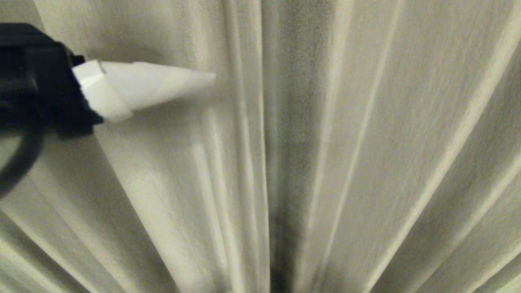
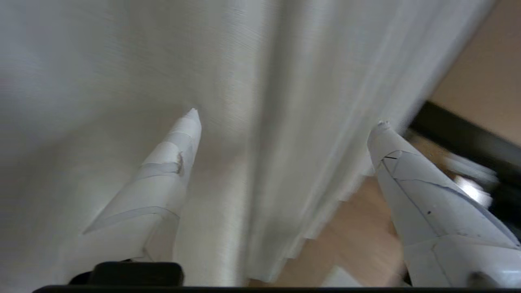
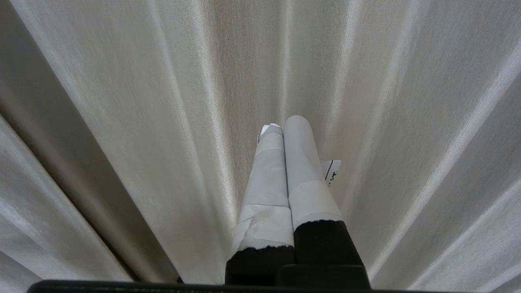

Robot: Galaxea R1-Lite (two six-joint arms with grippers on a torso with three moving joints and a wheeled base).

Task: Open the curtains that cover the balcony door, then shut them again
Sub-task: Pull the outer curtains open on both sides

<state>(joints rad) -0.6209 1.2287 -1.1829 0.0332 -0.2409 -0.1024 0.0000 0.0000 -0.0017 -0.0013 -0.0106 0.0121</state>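
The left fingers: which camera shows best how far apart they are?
The left wrist view: both left fingers show, spread wide before the curtains. The head view shows one finger from the side; the right wrist view shows none.

The curtains (image 1: 325, 162) fill the whole head view, cream-white fabric falling in long pleats that fan outward from about 6 o'clock. A darker fold runs up the middle from 6 toward 12 o'clock. At about 9 to 10 o'clock the left gripper (image 1: 203, 79) reaches in from the edge, its black body at the frame's border. One white-taped, pointed finger shows, aimed toward 3 o'clock, its tip close to the central pleats.
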